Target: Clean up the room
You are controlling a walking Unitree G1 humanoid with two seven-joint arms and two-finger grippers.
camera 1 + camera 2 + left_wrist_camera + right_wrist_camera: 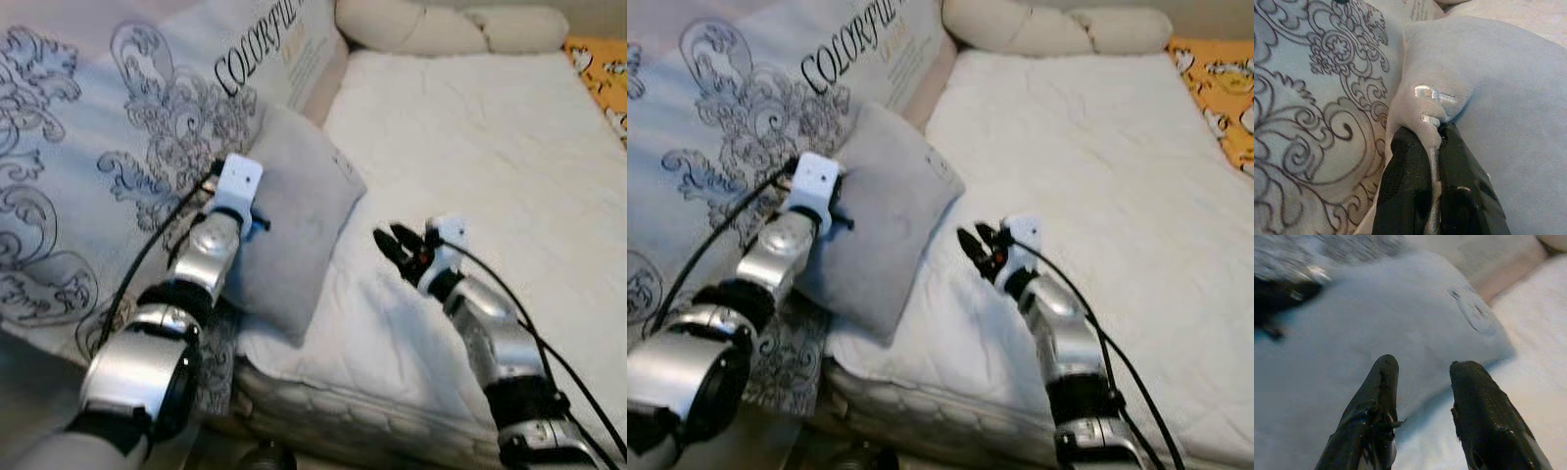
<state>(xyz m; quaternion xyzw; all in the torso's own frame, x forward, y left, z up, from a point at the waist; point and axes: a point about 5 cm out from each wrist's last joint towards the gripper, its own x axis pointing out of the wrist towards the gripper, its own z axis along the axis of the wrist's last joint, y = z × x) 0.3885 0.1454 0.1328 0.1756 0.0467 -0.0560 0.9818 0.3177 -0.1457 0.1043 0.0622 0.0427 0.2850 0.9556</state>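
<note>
My left claw (1432,161) pinched tight on edge seam of grey pillow (294,225); pillow stands propped at bed (470,147) edge against patterned quilt (88,127); my right claw (392,245) spread wide, hovering just beside pillow; pillow looks light, soft, floppy; judge seam grip secure; far corner suits second hold.

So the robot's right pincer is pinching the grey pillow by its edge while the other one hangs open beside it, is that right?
Not quite: the left pincer is the one pinching the grey pillow by its edge, as the left wrist view shows. The right pincer is the one hanging open beside it, over the white mattress, with nothing between its fingers.
</note>
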